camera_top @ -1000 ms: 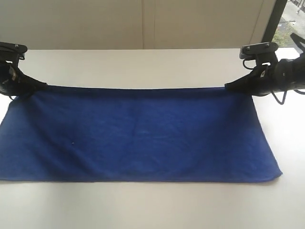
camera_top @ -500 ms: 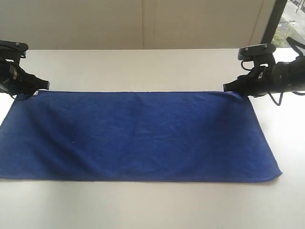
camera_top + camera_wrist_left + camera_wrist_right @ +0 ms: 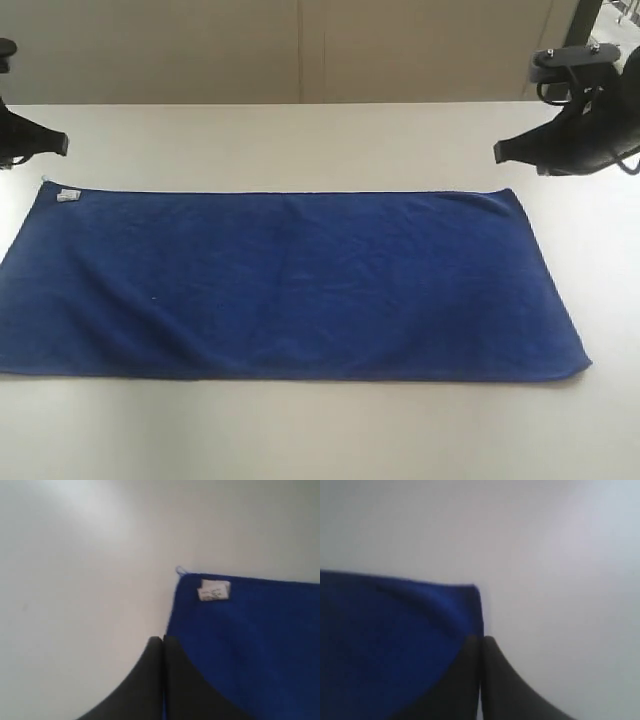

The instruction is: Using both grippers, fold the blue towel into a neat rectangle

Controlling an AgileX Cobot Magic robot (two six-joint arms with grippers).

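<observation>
"On the white table (image 3: 300,140), where does the towel (image 3: 290,285) lie?"

"Flat, spread as one long blue rectangle, long edges running left to right. Its small white label (image 3: 67,196) sits at the far left corner."

"State of the left claw (image 3: 62,144)?"

"It hangs just beyond that labelled corner, clear of the cloth. The left wrist view shows both fingers (image 3: 145,680) pressed together with nothing between them."

"And the right claw (image 3: 498,152)?"

"Same condition. It hangs off the far right corner, not touching the towel. The right wrist view shows its fingers (image 3: 505,690) closed tip to tip, gripping nothing. That corner lies flat on the table beneath them."
</observation>
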